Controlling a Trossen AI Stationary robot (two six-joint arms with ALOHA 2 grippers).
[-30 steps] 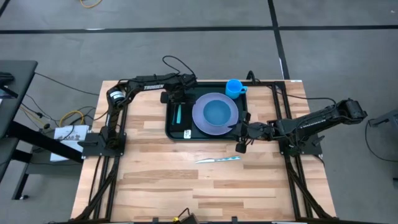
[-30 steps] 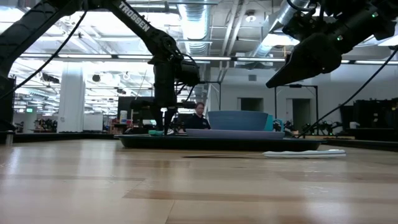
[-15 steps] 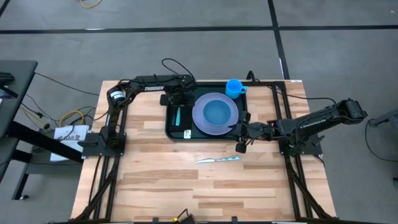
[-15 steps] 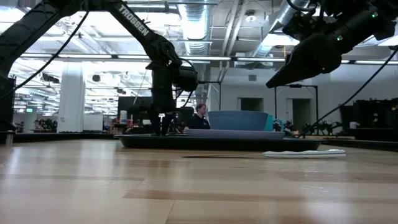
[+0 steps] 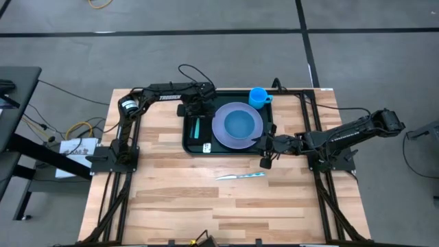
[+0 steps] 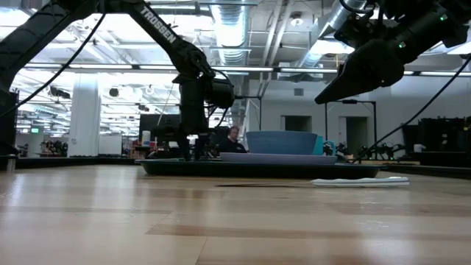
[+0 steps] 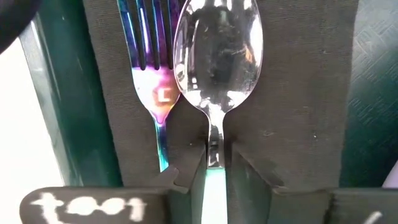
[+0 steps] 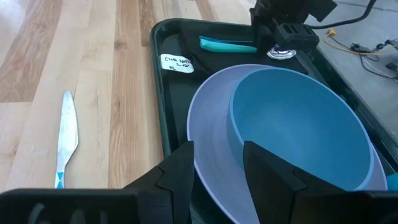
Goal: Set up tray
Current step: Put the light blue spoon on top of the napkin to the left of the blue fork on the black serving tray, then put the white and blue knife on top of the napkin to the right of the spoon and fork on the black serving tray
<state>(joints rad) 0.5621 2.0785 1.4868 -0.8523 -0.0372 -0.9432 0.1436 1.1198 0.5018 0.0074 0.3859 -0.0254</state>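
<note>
Dark green plastic forms the tray (image 5: 188,140), which lies on the wooden table (image 5: 171,199) at its far middle, directly beneath the left gripper (image 7: 213,177). That gripper is held low over the tray's left part, above a flat black piece (image 7: 298,93) on which a fork (image 7: 149,56) with an iridescent head and a spoon (image 7: 217,53) lie side by side. Its fingers (image 7: 252,180) are set narrowly to either side of the spoon's handle; whether the handle is actually clamped cannot be told. To the gripper's right, a lavender plate (image 5: 221,134) is seen inside the tray with a blue bowl (image 5: 239,123) on it, and a blue cup (image 5: 258,95) stands at the tray's far right corner. The right gripper (image 8: 214,168) is held over the tray's near right corner, its fingers parted with nothing between them. A knife (image 5: 240,175) with a teal handle end lies on the table, beside that gripper and clear of the tray.
</note>
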